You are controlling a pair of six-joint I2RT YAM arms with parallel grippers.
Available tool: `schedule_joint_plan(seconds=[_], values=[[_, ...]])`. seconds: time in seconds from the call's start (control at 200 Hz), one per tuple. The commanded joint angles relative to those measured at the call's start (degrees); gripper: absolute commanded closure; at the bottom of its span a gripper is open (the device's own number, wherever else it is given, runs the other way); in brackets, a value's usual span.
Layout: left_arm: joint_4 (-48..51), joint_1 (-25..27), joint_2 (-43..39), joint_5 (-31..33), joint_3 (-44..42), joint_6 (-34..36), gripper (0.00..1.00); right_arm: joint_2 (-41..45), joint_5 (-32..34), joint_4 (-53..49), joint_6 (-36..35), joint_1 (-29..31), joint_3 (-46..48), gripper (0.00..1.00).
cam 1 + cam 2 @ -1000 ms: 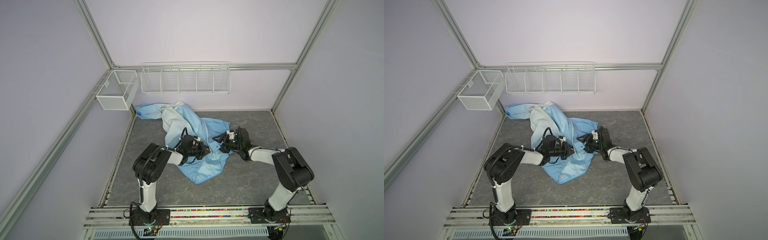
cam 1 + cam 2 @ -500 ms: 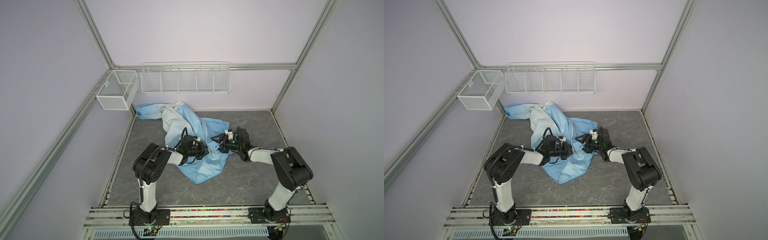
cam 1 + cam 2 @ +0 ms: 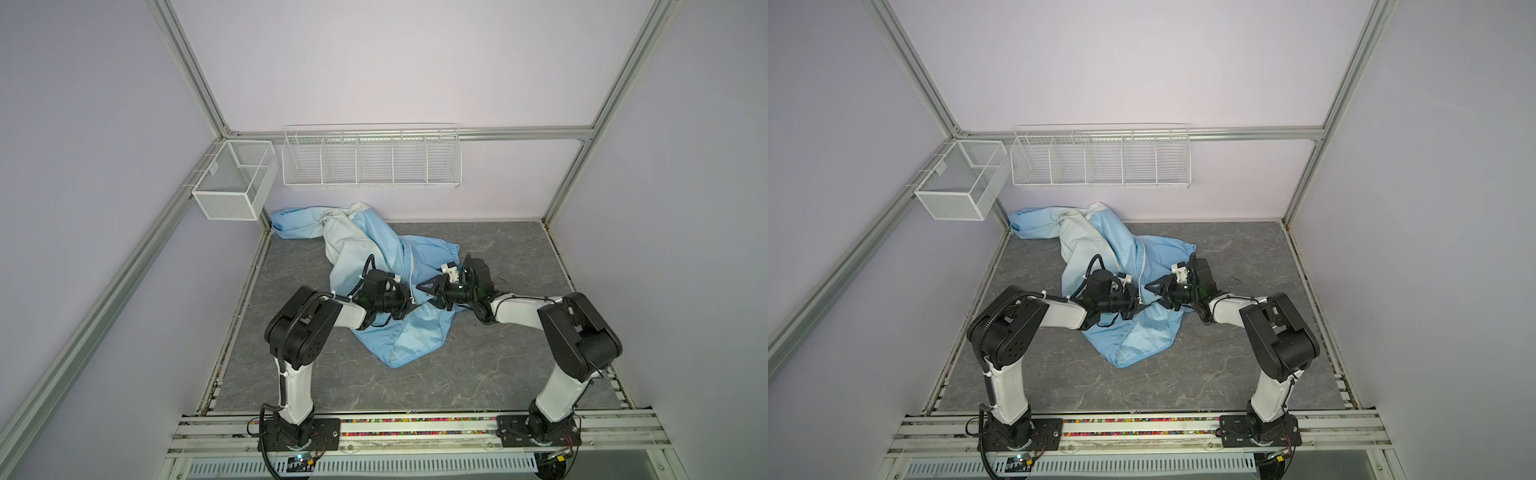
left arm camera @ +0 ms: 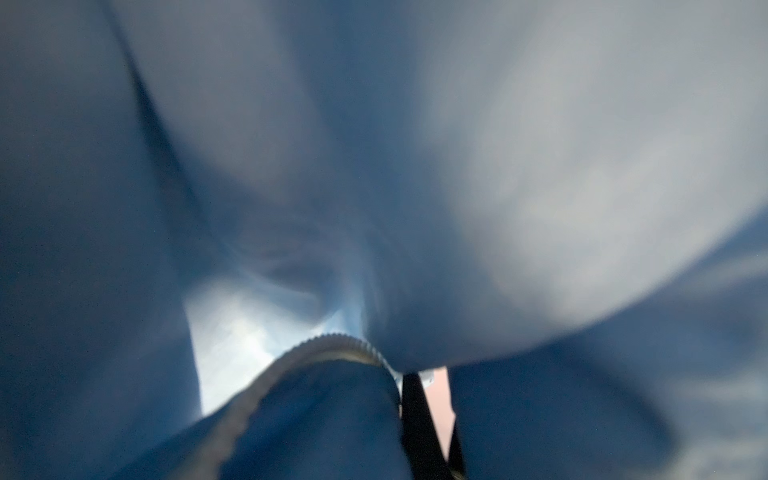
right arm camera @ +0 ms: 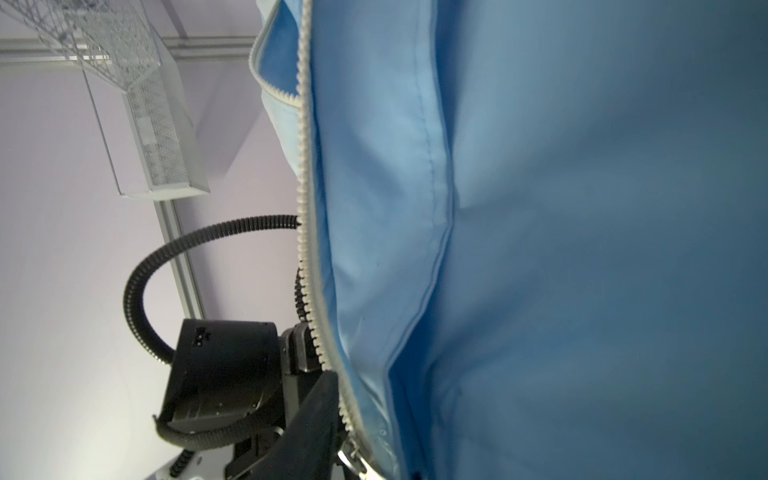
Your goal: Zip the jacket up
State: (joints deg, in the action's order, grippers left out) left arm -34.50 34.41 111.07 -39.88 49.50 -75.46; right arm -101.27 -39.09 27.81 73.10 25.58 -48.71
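Broadly, the grey counter (image 3: 498, 257) carries the jacket (image 3: 365, 249), crumpled from the back-left corner toward the middle and seemingly still unzipped. The left tool (image 3: 409, 306) stays clamped shut on the jacket's lifted front edge. The right tool (image 3: 426, 296) has crept closer to it over the last second, jaws partway apart, holding nothing I can make out. The zipper (image 5: 305, 166) runs just beside its finger (image 5: 316, 415), so a second grip looks imminent.

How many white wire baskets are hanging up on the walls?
2. A small mesh basket hangs by the back left corner; a long divided basket hangs on the back wall beside it. No others show.
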Motion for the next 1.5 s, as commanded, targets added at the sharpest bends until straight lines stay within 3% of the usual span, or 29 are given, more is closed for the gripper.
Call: schedule_joint_plan(seconds=[0.0, 0.135, 0.25, 0.38, 0.52, 0.66, 0.85, 1.205, 1.495], values=[[0.3, -1.1, -2.8, 0.9, -2.1, -0.1, 1.0, 1.4, -0.4, -3.6, -1.6, -0.5, -1.2, 0.67], [4.5, -2.1, -5.4, 1.4, -3.4, 2.0, 1.0, 4.7, 1.2, -14.2, -7.9, -1.5, -3.1, 0.79], [9.5, -2.5, -7.8, 2.2, -4.0, 4.2, 1.0, 8.9, 6.5, -31.9, -19.0, -1.9, -7.1, 0.92], [15.5, -2.9, -11.0, 3.5, -4.6, 6.3, 1.0, 11.7, 16.3, -50.7, -31.2, -1.8, -13.0, 0.93], [23.3, -2.8, -15.8, 5.2, -3.7, 8.6, 1.0, 11.5, 23.4, -59.9, -38.4, -1.1, -15.7, 0.93], [33.7, -2.8, -21.6, 8.4, -0.9, 11.7, 1.0, 10.0, 28.4, -62.9, -41.4, 1.1, -16.1, 0.93], [40.5, -2.2, -23.6, 10.1, 5.2, 12.9, 1.0, 8.7, 29.6, -62.1, -41.7, 3.3, -15.6, 0.93], [43.4, 4.9, -12.6, 10.7, 21.1, 13.9, 1.0, 6.3, 30.7, -63.5, -42.8, 5.4, -17.7, 0.93], [45.4, 6.9, -3.6, 11.1, 27.9, 11.3, 1.0, 6.8, 29.7, -63.0, -42.5, 5.7, -17.0, 0.93]])
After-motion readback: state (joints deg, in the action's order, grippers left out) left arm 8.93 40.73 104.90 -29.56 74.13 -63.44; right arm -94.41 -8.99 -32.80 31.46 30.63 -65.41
